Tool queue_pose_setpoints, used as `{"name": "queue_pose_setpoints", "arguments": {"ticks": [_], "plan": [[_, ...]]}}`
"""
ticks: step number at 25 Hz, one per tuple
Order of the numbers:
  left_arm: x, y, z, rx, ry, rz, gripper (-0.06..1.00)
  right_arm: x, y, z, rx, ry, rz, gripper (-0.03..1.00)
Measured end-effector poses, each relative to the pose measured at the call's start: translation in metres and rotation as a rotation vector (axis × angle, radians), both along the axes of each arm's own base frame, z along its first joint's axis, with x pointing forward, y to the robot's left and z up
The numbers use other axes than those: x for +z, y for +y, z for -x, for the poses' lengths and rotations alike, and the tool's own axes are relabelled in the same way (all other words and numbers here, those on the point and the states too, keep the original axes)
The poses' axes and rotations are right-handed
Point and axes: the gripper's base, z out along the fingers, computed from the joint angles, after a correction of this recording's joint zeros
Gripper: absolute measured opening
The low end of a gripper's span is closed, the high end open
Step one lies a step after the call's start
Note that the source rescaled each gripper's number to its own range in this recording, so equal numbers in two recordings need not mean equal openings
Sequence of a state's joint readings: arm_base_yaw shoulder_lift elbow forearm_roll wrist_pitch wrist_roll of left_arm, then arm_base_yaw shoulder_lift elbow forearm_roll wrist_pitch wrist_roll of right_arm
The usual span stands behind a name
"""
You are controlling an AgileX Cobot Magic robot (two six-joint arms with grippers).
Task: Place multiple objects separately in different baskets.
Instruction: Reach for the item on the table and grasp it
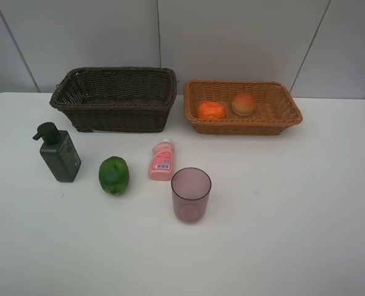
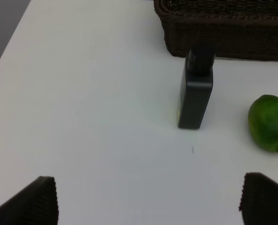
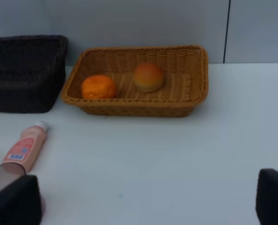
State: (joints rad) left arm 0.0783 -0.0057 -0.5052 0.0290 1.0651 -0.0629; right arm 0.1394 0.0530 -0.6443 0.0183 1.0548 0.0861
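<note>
Both left gripper (image 2: 148,187) and right gripper (image 3: 146,187) gaped empty; we saw orange tangerine (image 1: 211,110) and red-yellow peach (image 1: 243,103) inside the tan wicker basket (image 1: 244,128).

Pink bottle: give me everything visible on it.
The pink bottle is small and plastic-looking, with a white cap and a blue-and-white label. It lies flat on the white table, label up, cap pointing back toward the dark basket. It sits between the green fruit and the purplish cup, apart from both. Only the table touches it.
</note>
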Motion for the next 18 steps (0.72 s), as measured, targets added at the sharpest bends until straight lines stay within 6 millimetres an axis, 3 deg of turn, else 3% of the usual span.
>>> {"name": "queue_pose_setpoints", "arguments": {"ticks": [5,18], "plan": [[0.000,0.000,0.000,0.000,0.000,0.000,1.00,-0.016,0.000,0.000,0.003,-0.014,-0.003,0.97],[0.000,0.000,0.000,0.000,0.000,0.000,1.00,-0.014,0.000,-0.001,0.009,-0.049,-0.006,0.97]]}}
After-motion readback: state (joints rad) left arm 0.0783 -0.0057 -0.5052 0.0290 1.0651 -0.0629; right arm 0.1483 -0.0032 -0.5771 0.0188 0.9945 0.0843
